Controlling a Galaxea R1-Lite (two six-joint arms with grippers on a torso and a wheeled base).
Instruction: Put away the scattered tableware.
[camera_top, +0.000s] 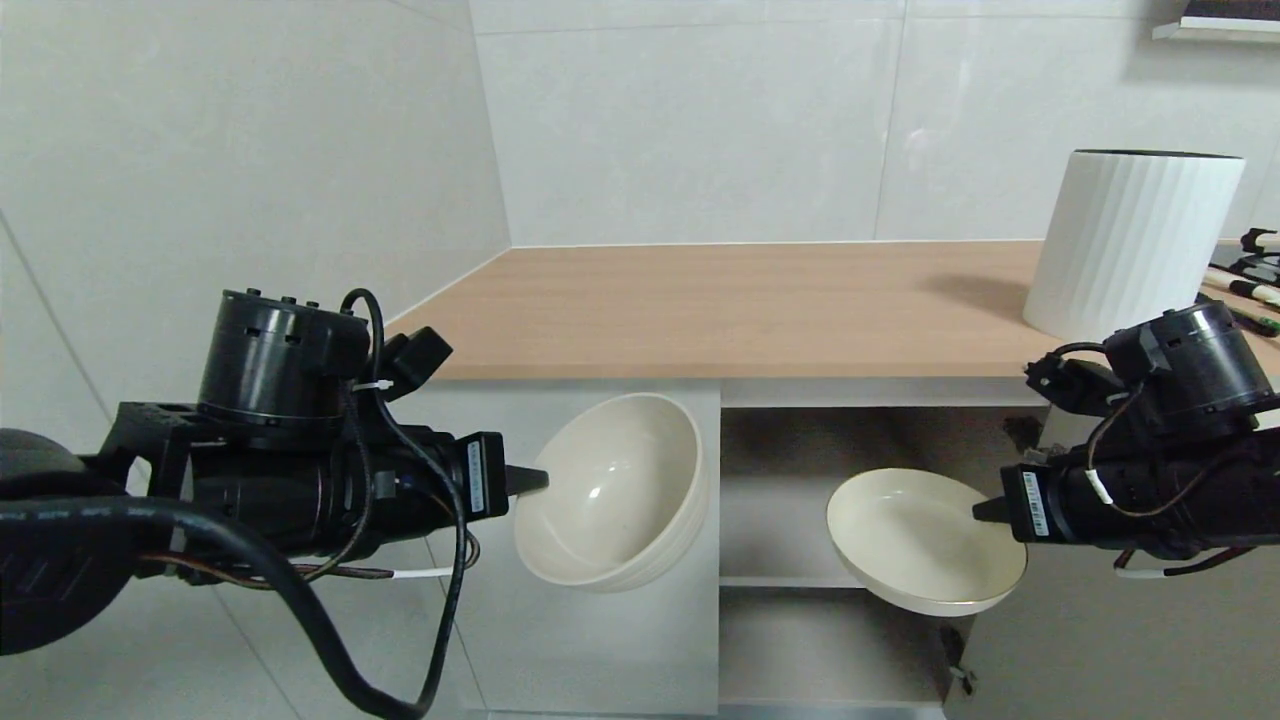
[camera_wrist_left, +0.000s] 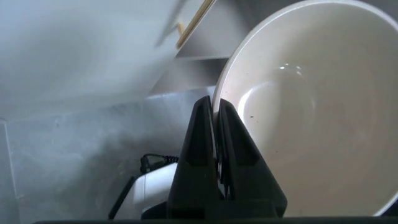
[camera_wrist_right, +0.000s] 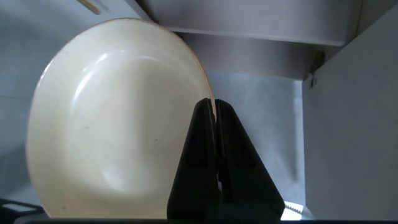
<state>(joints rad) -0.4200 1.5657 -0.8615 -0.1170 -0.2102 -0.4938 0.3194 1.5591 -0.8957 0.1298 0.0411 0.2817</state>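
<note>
My left gripper (camera_top: 535, 480) is shut on the rim of a deep cream bowl (camera_top: 612, 492), which it holds tilted on its side in front of the closed cabinet door. In the left wrist view the fingers (camera_wrist_left: 200, 134) pinch the bowl (camera_wrist_left: 311, 106) by its edge. My right gripper (camera_top: 985, 511) is shut on the rim of a shallow cream plate (camera_top: 915, 540), held roughly level in front of the open cabinet compartment. The right wrist view shows the plate (camera_wrist_right: 112, 118) clamped between the gripper (camera_wrist_right: 215, 112) fingers.
A wooden countertop (camera_top: 740, 305) runs above the cabinet, with a tall white ribbed container (camera_top: 1135, 245) at its right and small utensils (camera_top: 1250, 285) beyond it. The open cabinet (camera_top: 800, 500) has a shelf (camera_top: 775, 581). Tiled walls close in on the left and behind.
</note>
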